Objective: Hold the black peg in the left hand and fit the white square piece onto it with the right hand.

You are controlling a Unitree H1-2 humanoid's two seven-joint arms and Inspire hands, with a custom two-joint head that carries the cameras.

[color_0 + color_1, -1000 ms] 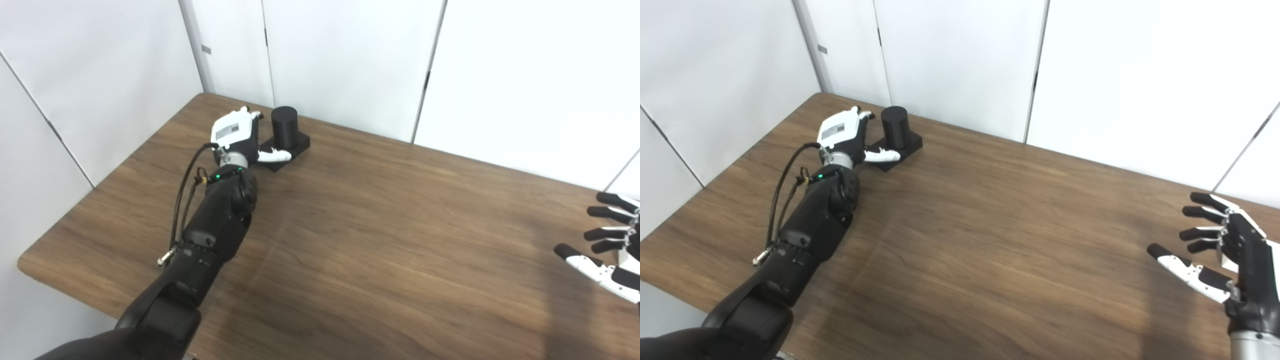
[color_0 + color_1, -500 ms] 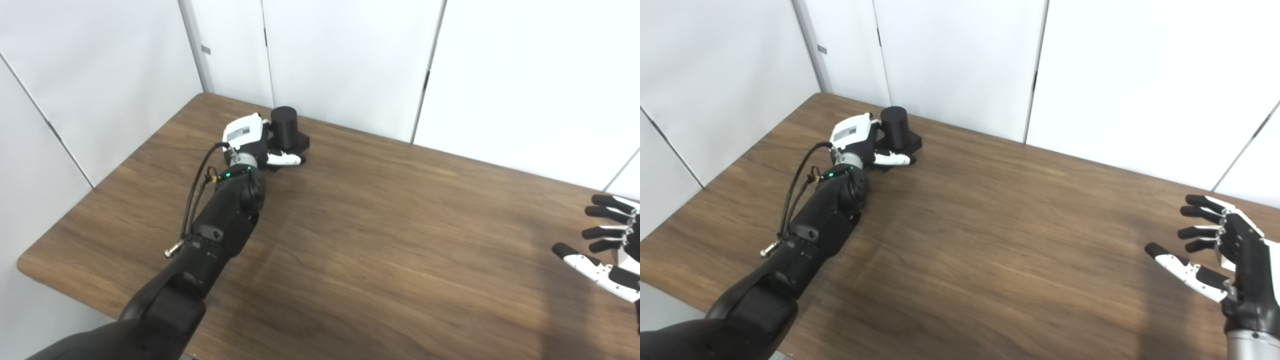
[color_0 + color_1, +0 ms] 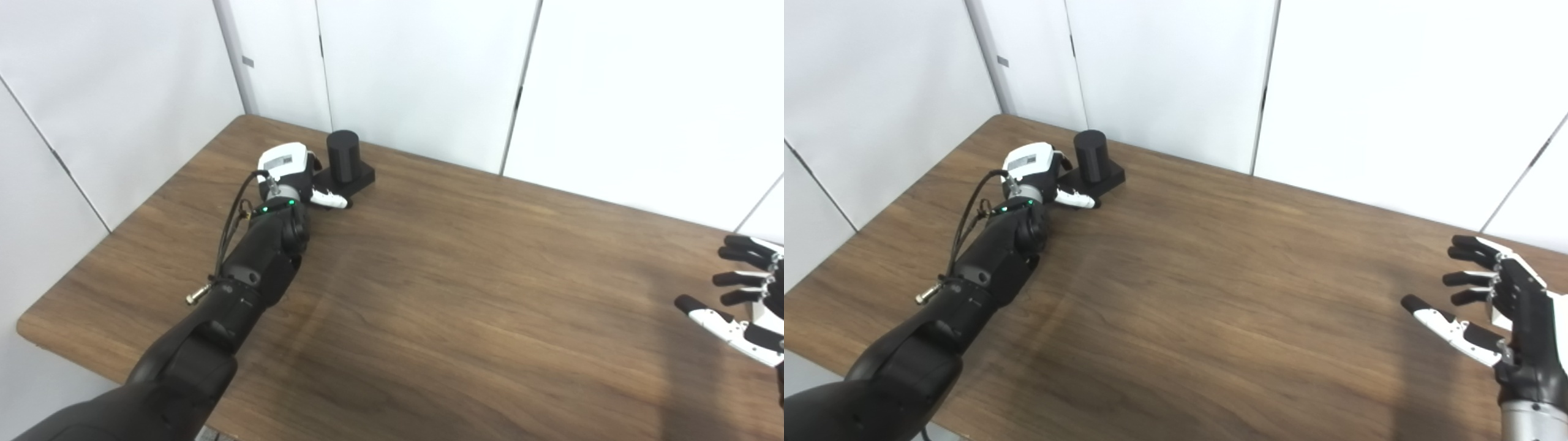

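Since a second ago the left hand (image 3: 288,171) has slid in against the black peg (image 3: 343,156), and its white thumb now lies along the near side of the peg's square base instead of reaching across it. Whether the whole picture has also shifted a little is hard to rule out, as the peg sits slightly further left in both views.

That peg stands upright on its flat base near the far left corner of the table (image 3: 465,294), close to the far edge. The left hand touches the base from the left, back of the hand upward. Its fingers (image 3: 1062,162) have not closed on anything.

At the right edge of the table, well apart from the peg, the right hand (image 3: 1500,312) hovers with its fingers spread and holds the white square piece.

White wall panels (image 3: 416,67) stand just behind the far edge.
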